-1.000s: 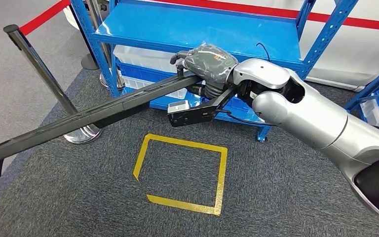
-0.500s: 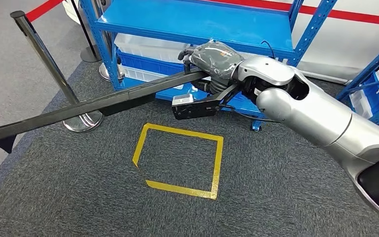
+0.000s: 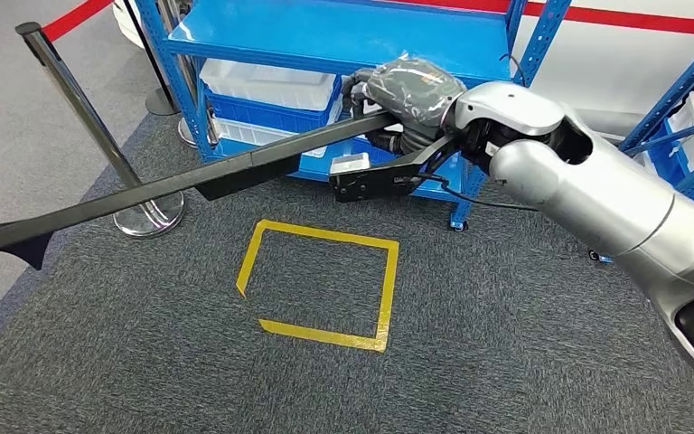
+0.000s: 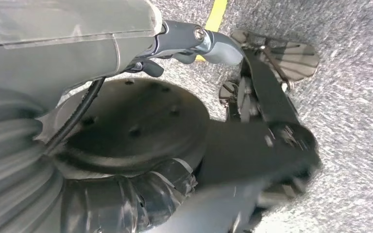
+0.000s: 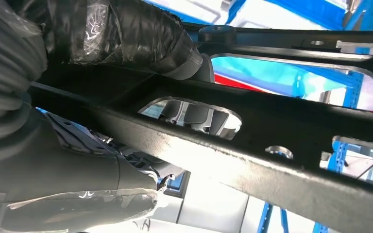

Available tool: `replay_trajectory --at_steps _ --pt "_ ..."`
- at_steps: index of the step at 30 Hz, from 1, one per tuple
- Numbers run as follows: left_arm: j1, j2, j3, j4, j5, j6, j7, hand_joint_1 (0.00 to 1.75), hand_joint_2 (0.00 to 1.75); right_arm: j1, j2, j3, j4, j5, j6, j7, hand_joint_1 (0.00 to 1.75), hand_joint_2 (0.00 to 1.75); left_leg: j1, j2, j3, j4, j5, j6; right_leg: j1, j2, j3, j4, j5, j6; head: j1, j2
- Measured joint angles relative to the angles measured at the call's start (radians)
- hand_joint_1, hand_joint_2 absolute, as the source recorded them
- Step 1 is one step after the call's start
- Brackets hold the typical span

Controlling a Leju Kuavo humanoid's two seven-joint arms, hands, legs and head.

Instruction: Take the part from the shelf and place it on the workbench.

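up top, in the head view, the right hand grips one end of the long black part, which slants out over the grey carpet, its far end near a steel post; the blue shelf stands behind, a yellow tape square below. from the right wrist, fingers wrap the part's black bar. from the left wrist, the left hand shows over carpet; whether it is clenched i cannot tell
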Motion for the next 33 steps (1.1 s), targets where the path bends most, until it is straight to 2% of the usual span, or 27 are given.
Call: replay_trajectory --at_steps 1,2,4,6,7,9,10,11,12,14,15,16,17,19,21,23,25,26,27,28,29,30,32,33 --pt "0.001 0.000 0.000 0.000 0.000 0.000 -0.006 0.00 1.75 -0.011 -0.004 0.000 0.000 -0.003 0.005 0.003 1.75 1.75 -0.003 0.000 0.022 -0.036 -0.006 0.005 0.001 -0.001 -0.007 0.008 -0.002 0.003 0.000 0.000" --pt "0.002 0.000 0.000 0.000 0.000 0.000 -0.012 0.00 1.75 -0.020 -0.008 0.000 0.000 -0.008 0.008 0.006 1.75 1.75 -0.005 -0.002 0.029 -0.050 -0.016 0.009 0.003 -0.002 -0.012 0.013 -0.002 0.006 0.000 0.000" --pt "0.003 0.000 0.000 0.000 0.001 -0.001 -0.023 0.00 1.75 -0.028 -0.018 0.000 -0.003 -0.020 0.007 0.012 1.75 1.75 -0.004 -0.004 0.030 -0.065 -0.018 0.018 0.003 -0.003 -0.015 0.019 -0.002 0.012 0.000 0.000" --pt "0.003 0.000 0.000 0.000 0.001 -0.002 -0.030 0.00 1.75 -0.032 -0.032 0.000 -0.011 -0.028 0.004 0.019 1.75 1.75 0.000 -0.005 0.032 -0.074 -0.014 0.028 -0.001 0.001 -0.027 0.045 -0.022 0.023 0.001 0.000" --pt "0.003 0.000 0.000 0.000 0.001 -0.002 -0.032 0.00 1.75 -0.034 -0.040 0.000 -0.016 -0.031 0.002 0.021 1.75 1.75 0.002 -0.004 0.033 -0.078 -0.011 0.033 -0.004 0.003 -0.044 0.083 -0.047 0.030 0.001 0.000" --pt "0.001 0.001 0.000 0.000 0.000 -0.003 -0.034 0.00 1.75 -0.037 -0.055 0.001 -0.025 -0.033 0.001 0.026 1.75 1.75 0.003 -0.005 0.031 -0.079 -0.009 0.038 -0.013 0.006 -0.097 0.201 -0.103 0.043 0.001 0.000" --pt "0.001 0.001 0.000 0.000 0.000 -0.004 -0.034 0.00 1.75 -0.037 -0.062 0.002 -0.028 -0.034 0.001 0.029 1.75 1.75 0.003 -0.005 0.031 -0.080 -0.008 0.039 -0.018 0.006 -0.122 0.253 -0.119 0.047 0.001 0.000" --pt "0.002 0.001 0.000 0.000 0.000 -0.006 -0.034 0.00 1.75 -0.037 -0.066 0.003 -0.029 -0.034 0.002 0.033 1.75 1.75 0.003 -0.005 0.031 -0.079 -0.008 0.039 -0.021 0.006 -0.135 0.278 -0.118 0.050 0.001 0.000" --pt "0.003 0.001 0.000 0.000 0.000 -0.008 -0.034 0.00 1.75 -0.038 -0.070 0.004 -0.031 -0.034 0.002 0.038 1.75 1.75 0.004 -0.005 0.032 -0.079 -0.008 0.039 -0.024 0.006 -0.131 0.265 -0.097 0.051 0.001 0.000" --pt "0.003 0.001 0.000 0.000 0.000 -0.014 -0.035 0.00 1.75 -0.043 -0.078 0.004 -0.037 -0.034 0.003 0.046 1.75 1.75 0.006 -0.005 0.034 -0.079 -0.008 0.038 -0.027 0.006 -0.079 0.149 -0.025 0.050 0.001 0.000" --pt "0.002 0.001 0.000 0.000 0.000 -0.017 -0.036 0.00 1.75 -0.049 -0.082 0.004 -0.042 -0.034 0.003 0.049 1.75 1.75 0.005 -0.005 0.033 -0.079 -0.008 0.036 -0.024 0.007 -0.051 0.087 0.002 0.048 0.001 0.000" --pt "0.002 0.001 0.000 0.000 0.000 -0.020 -0.037 0.00 1.75 -0.054 -0.085 0.004 -0.046 -0.035 0.003 0.051 1.75 1.75 0.004 -0.005 0.032 -0.080 -0.006 0.032 -0.021 0.007 -0.032 0.042 0.016 0.044 0.001 0.000" --pt "0.001 0.001 0.000 0.000 0.000 -0.023 -0.038 0.00 1.75 -0.058 -0.087 0.004 -0.050 -0.035 0.004 0.052 1.75 1.75 0.003 -0.005 0.029 -0.081 -0.004 0.027 -0.017 0.007 -0.024 0.019 0.019 0.040 0.001 0.000" --pt "0.001 0.001 0.000 0.000 0.000 -0.025 -0.038 0.00 1.75 -0.062 -0.091 0.004 -0.055 -0.034 0.006 0.055 1.75 1.75 0.003 -0.004 0.027 -0.086 0.002 0.015 -0.013 0.007 -0.024 0.008 0.018 0.031 0.001 0.000" --pt "0.001 0.002 0.000 0.000 0.000 -0.025 -0.038 0.00 1.75 -0.065 -0.093 0.007 -0.060 -0.027 0.009 0.060 1.75 1.75 0.002 -0.004 0.020 -0.072 -0.013 0.008 -0.016 0.004 -0.021 -0.003 0.027 0.018 0.000 0.000" --pt "0.001 0.003 -0.001 0.000 0.000 -0.025 -0.036 0.00 1.75 -0.071 -0.094 0.010 -0.063 -0.017 0.012 0.066 1.75 1.75 0.002 -0.004 -0.016 0.011 -0.067 0.007 -0.018 0.002 -0.019 -0.012 0.034 0.005 0.000 0.000" --pt "0.002 0.003 -0.001 0.000 0.000 -0.025 -0.035 0.00 1.75 -0.073 -0.094 0.015 -0.063 -0.013 0.014 0.070 1.75 1.75 0.000 -0.005 -0.070 0.138 -0.124 0.008 -0.013 0.001 -0.023 -0.010 0.035 -0.001 0.000 0.000" --pt "0.003 0.004 -0.001 0.000 0.000 -0.025 -0.035 0.00 1.75 -0.073 -0.094 0.019 -0.063 -0.012 0.015 0.070 1.75 1.75 -0.001 -0.005 -0.085 0.177 -0.132 0.008 -0.010 -0.001 -0.024 -0.008 0.035 -0.002 0.000 0.000" --pt "0.002 0.004 -0.001 0.000 0.001 -0.025 -0.035 0.00 1.75 -0.073 -0.093 0.023 -0.063 -0.011 0.015 0.071 1.75 1.75 -0.002 -0.004 -0.085 0.181 -0.122 0.009 -0.008 -0.003 -0.025 -0.005 0.035 -0.003 0.000 0.000" --pt "0.002 0.004 -0.001 0.000 0.001 -0.025 -0.035 0.00 1.75 -0.074 -0.093 0.025 -0.063 -0.008 0.016 0.071 1.75 1.75 -0.002 -0.002 -0.066 0.146 -0.095 0.010 -0.006 -0.006 -0.026 -0.002 0.033 -0.003 0.000 0.000" --pt "0.002 0.005 -0.001 0.000 0.001 -0.025 -0.034 0.00 1.75 -0.075 -0.093 0.026 -0.064 -0.004 0.018 0.071 1.75 1.75 -0.003 0.009 -0.035 0.085 -0.062 0.013 -0.005 -0.010 -0.026 0.002 0.031 -0.003 0.000 0.000" --pt "0.002 0.005 -0.001 0.000 0.002 -0.024 -0.034 0.00 1.75 -0.077 -0.093 0.026 -0.065 0.001 0.019 0.071 1.75 1.75 -0.006 0.030 -0.005 0.023 -0.039 0.015 -0.001 -0.014 -0.028 0.008 0.028 -0.001 0.000 0.000" --pt "-0.001 0.005 -0.001 0.000 0.002 -0.024 -0.033 0.00 1.75 -0.083 -0.095 0.026 -0.067 0.007 0.019 0.072 1.75 1.75 -0.013 0.059 0.027 -0.054 -0.022 0.024 0.006 -0.025 -0.035 0.020 0.024 0.006 0.001 0.000" --pt "-0.002 0.005 -0.001 0.000 0.002 -0.024 -0.033 0.00 1.75 -0.086 -0.097 0.026 -0.068 0.007 0.019 0.073 1.75 1.75 -0.016 0.059 0.027 -0.061 -0.025 0.028 0.009 -0.034 -0.038 0.023 0.023 0.008 0.001 0.000"
